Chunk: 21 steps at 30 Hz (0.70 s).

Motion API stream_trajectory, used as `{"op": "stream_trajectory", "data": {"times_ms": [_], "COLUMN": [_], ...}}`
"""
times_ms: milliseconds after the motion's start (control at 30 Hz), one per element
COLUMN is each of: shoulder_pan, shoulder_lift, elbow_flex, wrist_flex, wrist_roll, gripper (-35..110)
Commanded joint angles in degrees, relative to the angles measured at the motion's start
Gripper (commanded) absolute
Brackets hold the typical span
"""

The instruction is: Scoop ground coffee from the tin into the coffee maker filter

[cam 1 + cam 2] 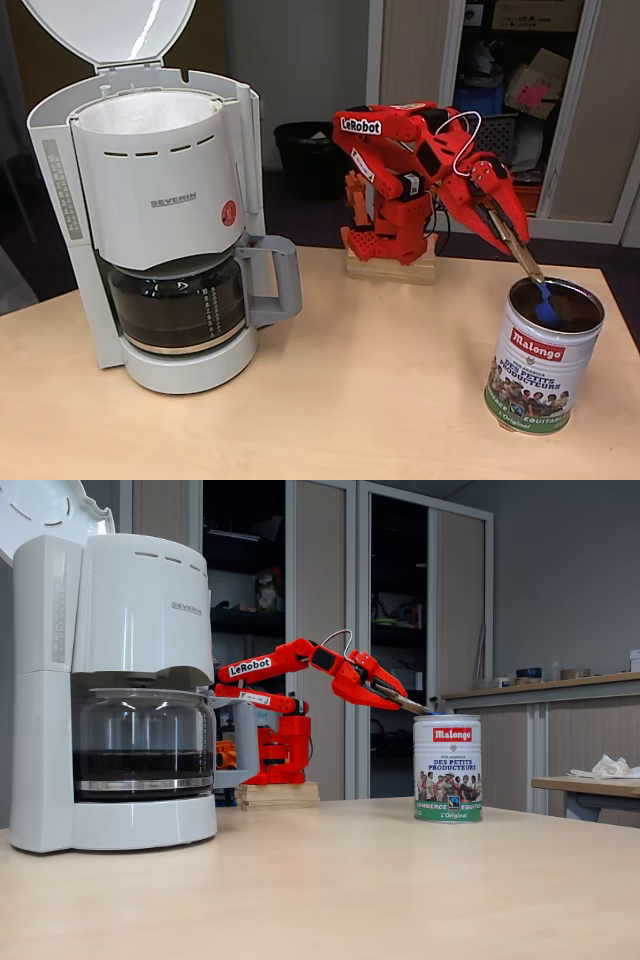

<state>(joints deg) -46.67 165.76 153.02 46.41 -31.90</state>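
A: Scooping is the step in hand. The gripper [515,238] is clamped on the wooden handle of a blue-bowled spoon [546,309], and the bowl is dipped into the ground coffee [570,312] inside the tin [541,358], which stands near the right edge of the desk [370,400].

B: How should the scoop be done well?

A: The bowl is best pushed a little under the dark surface and then levelled before it is lifted, so that grounds are carried rather than shed. The handle is held at a slant, so a tilt toward the rim should be avoided.

B: And the tin itself?

A: It is not held by anything, so a sideways drag against its wall could shift or tip it. A straight lift clear of the rim is advised.

B: Where is the load to be taken?

A: To the coffee maker filter [145,112], seated in the open-topped white machine [160,210] at the left side of the desk, well apart from the tin. The basket sits high, so height must be gained early, and the glass carafe [180,305] below is to be ignored.
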Motion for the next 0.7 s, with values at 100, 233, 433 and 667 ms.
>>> {"op": "stream_trajectory", "data": {"times_ms": [100,233,433,667], "shoulder_pan": [-0.09,-0.18,0.26,0.7], "shoulder_lift": [0.88,1.85,-8.17,-1.14], "elbow_flex": [-0.7,1.23,-12.92,2.11], "wrist_flex": [1.23,1.67,8.79,-3.25], "wrist_roll": [-5.62,-5.54,-5.45,-6.33], "gripper": [0,0,0,0]}}
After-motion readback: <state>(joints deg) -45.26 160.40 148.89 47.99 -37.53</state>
